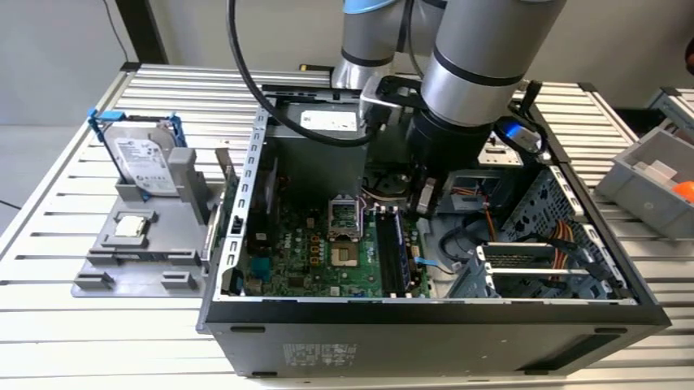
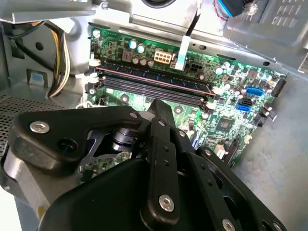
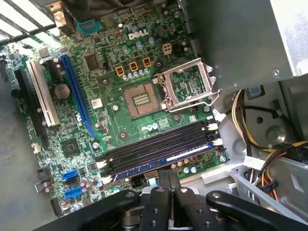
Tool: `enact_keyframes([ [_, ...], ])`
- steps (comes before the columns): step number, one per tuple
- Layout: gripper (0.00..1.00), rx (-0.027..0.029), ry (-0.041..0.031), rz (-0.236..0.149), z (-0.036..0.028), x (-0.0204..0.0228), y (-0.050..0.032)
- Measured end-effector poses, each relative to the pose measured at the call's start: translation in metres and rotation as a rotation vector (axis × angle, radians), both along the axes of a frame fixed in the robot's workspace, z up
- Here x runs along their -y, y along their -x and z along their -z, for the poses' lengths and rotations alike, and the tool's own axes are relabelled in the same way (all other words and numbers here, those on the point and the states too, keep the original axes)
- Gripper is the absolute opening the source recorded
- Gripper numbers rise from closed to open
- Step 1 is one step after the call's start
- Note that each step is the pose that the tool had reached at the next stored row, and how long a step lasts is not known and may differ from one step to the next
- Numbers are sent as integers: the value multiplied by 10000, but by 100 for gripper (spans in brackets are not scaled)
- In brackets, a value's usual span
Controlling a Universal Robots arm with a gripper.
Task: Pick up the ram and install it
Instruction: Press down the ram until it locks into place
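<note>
The ram (image 3: 166, 160), a thin blue-green stick with a white label, lies along the outermost of the black motherboard slots (image 3: 159, 144), nearest the board's edge. The second wrist view shows the ram (image 2: 154, 78) edge-on in that same slot, and in the exterior view the ram (image 1: 398, 248) is a blue strip inside the open computer case (image 1: 434, 313). My gripper (image 1: 425, 201) hangs inside the case just above the slots. Its black fingers (image 3: 168, 185) are pressed together with nothing between them, a little off the ram's long side. In the second wrist view the gripper (image 2: 161, 107) points at the board beside the slots.
The processor socket (image 3: 139, 98) stands open with its metal lid (image 3: 187, 86) swung up. Bundled cables (image 3: 260, 139) run beside the slots. Left of the case, a grey fixture (image 1: 141, 252) holds a hard drive in a blue frame (image 1: 141, 154) and a small square chip (image 1: 132, 226). A grey bin (image 1: 661, 175) sits on the exterior view's right.
</note>
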State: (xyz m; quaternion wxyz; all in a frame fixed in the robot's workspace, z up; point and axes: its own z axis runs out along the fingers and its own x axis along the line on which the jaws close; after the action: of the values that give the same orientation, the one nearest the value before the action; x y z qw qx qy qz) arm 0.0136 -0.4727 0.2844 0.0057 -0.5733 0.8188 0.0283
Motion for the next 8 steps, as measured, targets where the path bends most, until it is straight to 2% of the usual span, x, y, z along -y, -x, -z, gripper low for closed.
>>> enact_keyframes([
  [2, 0, -1, -27, -263, 16, -1, 1],
  [8, 0, -2, -27, -1314, 85, 0, 1],
])
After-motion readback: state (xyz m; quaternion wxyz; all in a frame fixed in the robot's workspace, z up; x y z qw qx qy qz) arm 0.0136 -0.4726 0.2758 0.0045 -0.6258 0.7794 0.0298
